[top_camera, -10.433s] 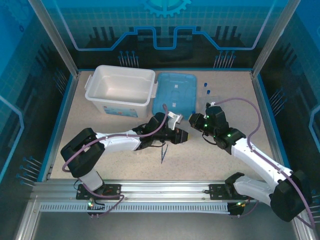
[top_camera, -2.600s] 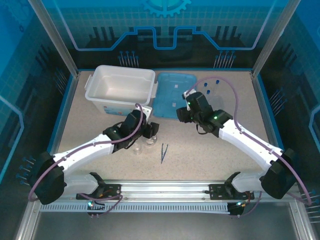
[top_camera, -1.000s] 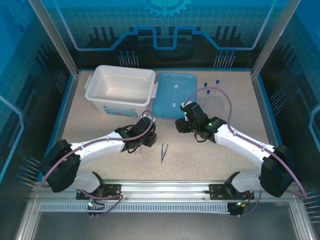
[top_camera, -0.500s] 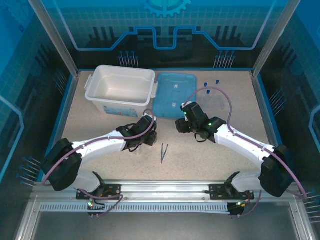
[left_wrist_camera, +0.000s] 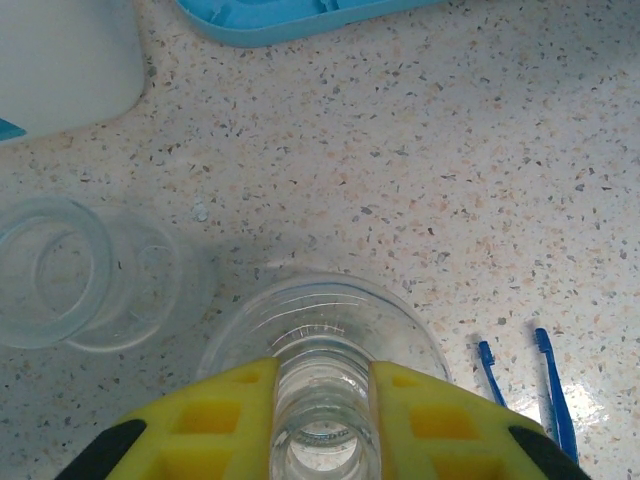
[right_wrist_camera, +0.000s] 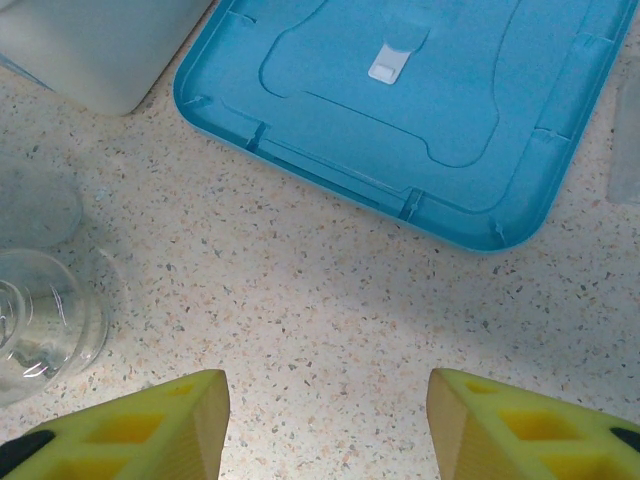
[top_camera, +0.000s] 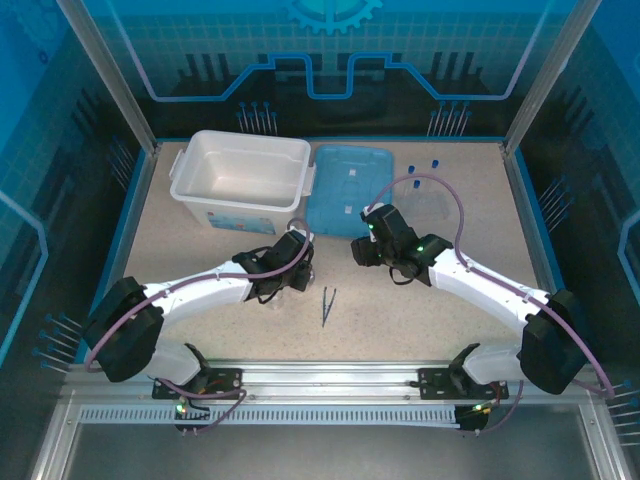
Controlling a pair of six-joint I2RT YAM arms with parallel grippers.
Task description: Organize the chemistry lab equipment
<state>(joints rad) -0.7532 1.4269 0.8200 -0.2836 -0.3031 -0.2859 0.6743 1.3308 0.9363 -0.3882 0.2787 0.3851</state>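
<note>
My left gripper (left_wrist_camera: 325, 378) is clamped on the neck of the flask (left_wrist_camera: 322, 325), upright beside the beaker (left_wrist_camera: 90, 275), tub (top_camera: 235, 215) far-left of it and nearest this arm; right gripper (right_wrist_camera: 325, 400) half open, empty, by the lid (right_wrist_camera: 420, 120).

Forward-stretched left arm (top_camera: 200, 292), left fingers (left_wrist_camera: 225, 420) pinching flask (left_wrist_camera: 330, 315) neck, forward-stretched right arm (top_camera: 480, 285), right fingers (right_wrist_camera: 160, 415) parted

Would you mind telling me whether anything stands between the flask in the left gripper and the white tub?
Nothing stands squarely between them; the beaker sits close beside the flask on the tub's side, so a low sweep might clip it.
</note>
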